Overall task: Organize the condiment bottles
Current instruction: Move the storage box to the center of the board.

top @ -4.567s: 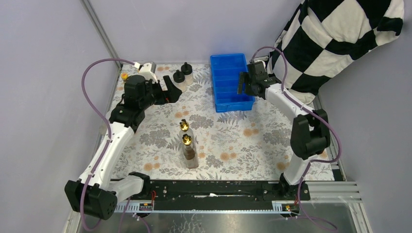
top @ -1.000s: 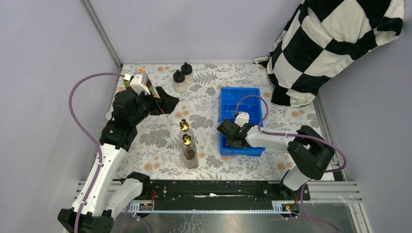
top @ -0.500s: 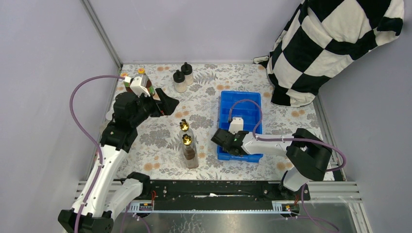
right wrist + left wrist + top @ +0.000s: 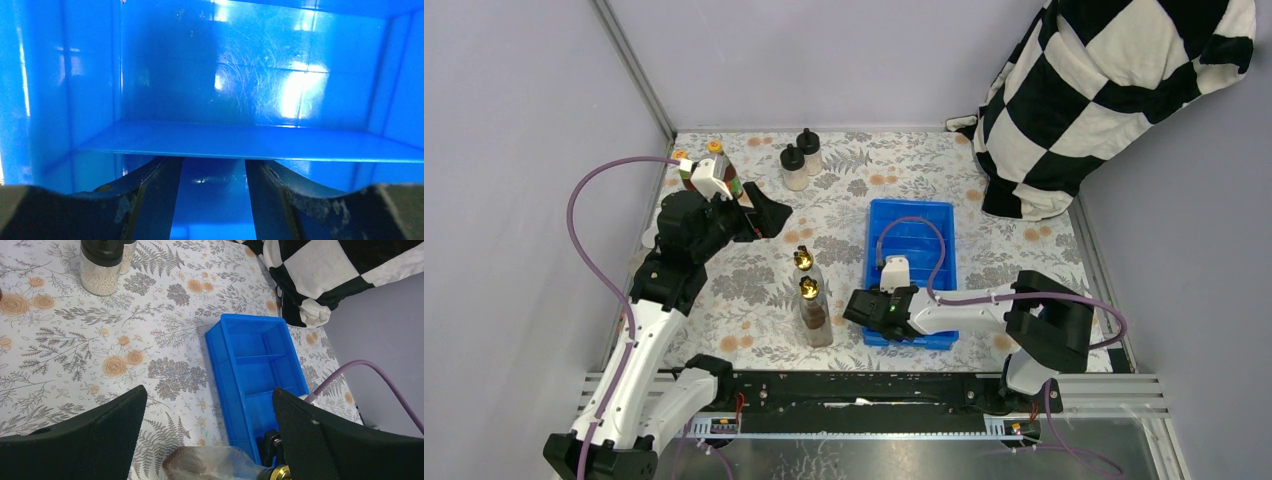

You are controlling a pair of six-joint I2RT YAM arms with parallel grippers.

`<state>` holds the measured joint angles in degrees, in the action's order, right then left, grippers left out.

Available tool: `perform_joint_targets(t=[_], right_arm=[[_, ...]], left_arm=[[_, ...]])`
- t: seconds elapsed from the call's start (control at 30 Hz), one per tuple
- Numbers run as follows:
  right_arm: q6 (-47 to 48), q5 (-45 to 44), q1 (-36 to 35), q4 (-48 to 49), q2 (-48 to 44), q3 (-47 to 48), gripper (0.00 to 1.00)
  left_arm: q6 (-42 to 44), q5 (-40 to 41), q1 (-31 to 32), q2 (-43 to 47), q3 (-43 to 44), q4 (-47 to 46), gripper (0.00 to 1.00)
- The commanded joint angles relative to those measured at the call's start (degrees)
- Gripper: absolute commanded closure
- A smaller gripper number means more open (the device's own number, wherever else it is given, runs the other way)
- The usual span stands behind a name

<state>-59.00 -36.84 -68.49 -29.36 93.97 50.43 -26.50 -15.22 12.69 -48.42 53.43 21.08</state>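
Observation:
Two tall clear gold-spouted bottles stand mid-table; one shows at the bottom of the left wrist view. Two squat black-capped bottles stand at the back, also in the left wrist view. Two orange-capped dark bottles stand back left, partly hidden by my left arm. The silver-lidded jars are out of view. My left gripper is open and empty above the mat. My right gripper is part open inside the near left end of the blue tray.
The empty tray lies lengthwise right of the gold-spouted bottles, its near end close to the table's front edge. A black-and-white checked cloth hangs at the back right. Grey walls close the back and left.
My right gripper has dragged the blue tray nearer and leftward, close to the gold-spouted bottles. My left arm has hardly moved over the last second.

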Motion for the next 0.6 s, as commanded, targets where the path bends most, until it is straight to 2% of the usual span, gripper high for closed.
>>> perform_joint_targets(t=[0.0,0.33,0.43,0.53,0.57], right_arm=[[-1.6,2.0,-2.0,-5.7,3.1,-0.9,0.43],[-1.2,0.9,-4.3,-7.3,5.0,0.3,0.4],[-2.1,-1.5,-4.2,-8.8,5.1,0.6,0.26],[-2.5,-6.0,-4.3,-12.0,4.8,2.5,0.04],[-2.8,-7.5,-4.3,-13.8,4.5,3.8,0.03]], left_arm=[[-0.7,0.5,-0.2,1.2,-0.6,-0.1,0.01],[-1.2,0.7,-0.2,1.6,-0.9,-0.1,0.01],[-1.2,0.6,-0.3,1.7,-0.8,0.0,0.01],[-0.9,0.7,-0.2,1.6,-0.2,0.6,0.01],[-0.8,0.8,-0.1,1.5,0.0,0.7,0.01]])
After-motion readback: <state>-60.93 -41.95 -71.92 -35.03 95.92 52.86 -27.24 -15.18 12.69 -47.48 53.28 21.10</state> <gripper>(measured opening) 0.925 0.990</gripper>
